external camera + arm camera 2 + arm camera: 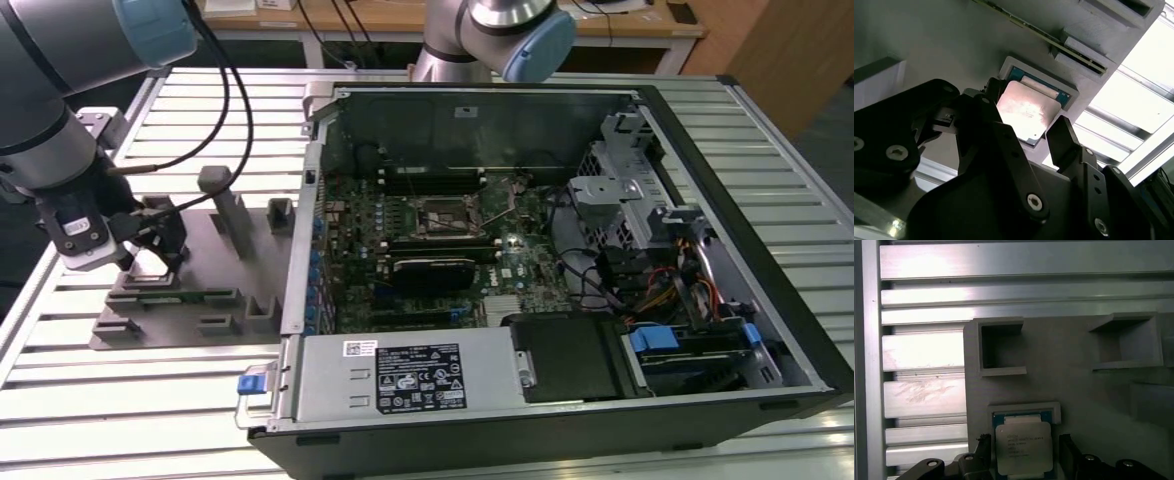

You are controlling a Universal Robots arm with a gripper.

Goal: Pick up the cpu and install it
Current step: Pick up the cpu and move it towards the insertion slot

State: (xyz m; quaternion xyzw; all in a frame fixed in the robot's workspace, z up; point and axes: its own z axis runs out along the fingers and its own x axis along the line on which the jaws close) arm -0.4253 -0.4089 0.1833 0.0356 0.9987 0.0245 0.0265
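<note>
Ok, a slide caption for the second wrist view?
Open gripper straddles the cpu seated in its pocket on the grey tray.

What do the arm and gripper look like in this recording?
The arm is silver-grey tube with pale blue joint caps; black cables loop off its wrist, which carries a small white label. The gripper is black, its angular fingers fastened with silver screws.

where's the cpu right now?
In both wrist views the cpu sits in its pocket on the grey fixture tray, straddled by the open gripper; the tray lies at the exterior view's left of the computer case.
</note>
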